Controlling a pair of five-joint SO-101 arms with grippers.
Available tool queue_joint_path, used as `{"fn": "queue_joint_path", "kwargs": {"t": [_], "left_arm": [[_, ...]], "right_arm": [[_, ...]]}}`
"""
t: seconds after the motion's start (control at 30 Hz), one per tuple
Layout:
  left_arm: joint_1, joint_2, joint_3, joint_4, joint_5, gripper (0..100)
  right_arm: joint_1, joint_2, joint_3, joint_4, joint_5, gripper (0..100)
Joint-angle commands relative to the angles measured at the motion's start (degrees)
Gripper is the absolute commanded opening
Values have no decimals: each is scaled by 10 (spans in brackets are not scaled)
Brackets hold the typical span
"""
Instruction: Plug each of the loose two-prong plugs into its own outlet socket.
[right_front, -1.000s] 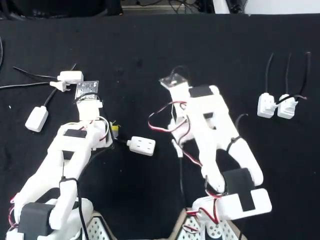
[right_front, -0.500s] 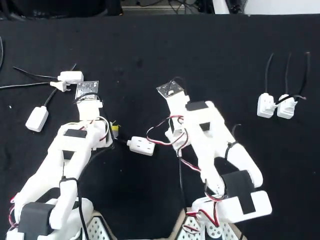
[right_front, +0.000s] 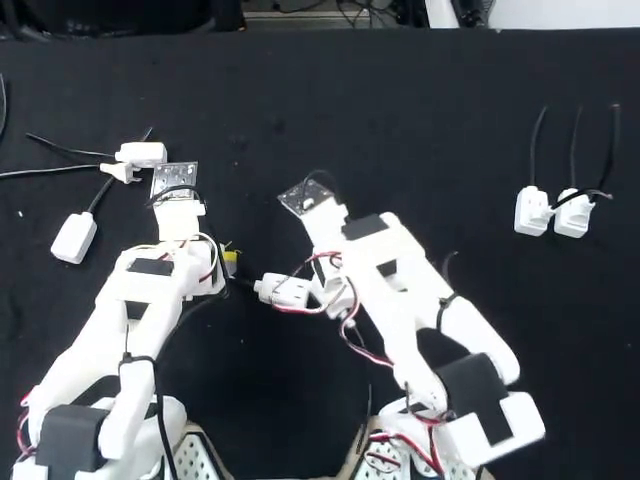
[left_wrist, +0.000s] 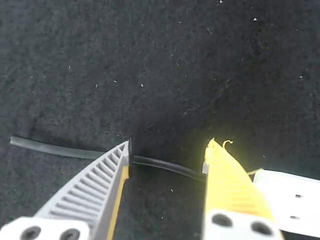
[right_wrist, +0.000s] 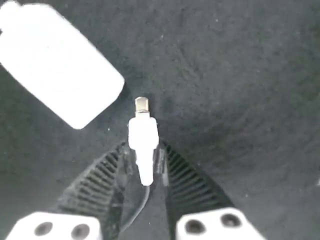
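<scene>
Right arm (right_front: 400, 290) swung toward the outlet socket (right_front: 283, 291); right gripper (right_wrist: 145, 165) pinches the plug (right_wrist: 143, 142), seemingly askew, so prongs may jam; left gripper (left_wrist: 167, 160) gapes astride the cable (left_wrist: 60, 148)

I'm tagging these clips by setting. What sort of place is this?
Probably a robotics lab bench: two white arms stand at a table draped in black cloth, the right gripper shut on a two-prong plug near a white outlet block, and corded plugs lie staged.

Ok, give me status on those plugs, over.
Left gripper open, astride black cable. Right gripper shut on plug, prongs short of outlet block. Nothing between them.
</scene>
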Motion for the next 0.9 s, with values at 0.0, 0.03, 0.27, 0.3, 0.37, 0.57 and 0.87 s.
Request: {"fn": "queue_joint_path", "kwargs": {"t": [0.0, 0.03, 0.27, 0.3, 0.37, 0.57, 0.87], "left_arm": [[-1, -3, -2, -7, 0, 238], [-1, -3, -2, -7, 0, 238], [-1, -3, -2, -7, 0, 238], [-1, -3, -2, -7, 0, 238], [-1, -3, -2, -7, 0, 238], [-1, -2, -2, -7, 0, 238], [-1, -2, -2, -5, 0, 238]], "right_arm": [[27, -68, 0, 18, 8, 11], [40, -87, -1, 26, 20, 11], [127, -196, 4, 39, 157, 11], [131, -196, 11, 33, 171, 15], [130, -189, 42, 6, 185, 16], [77, -146, 145, -98, 172, 103], [64, -130, 155, -114, 174, 103]]}}
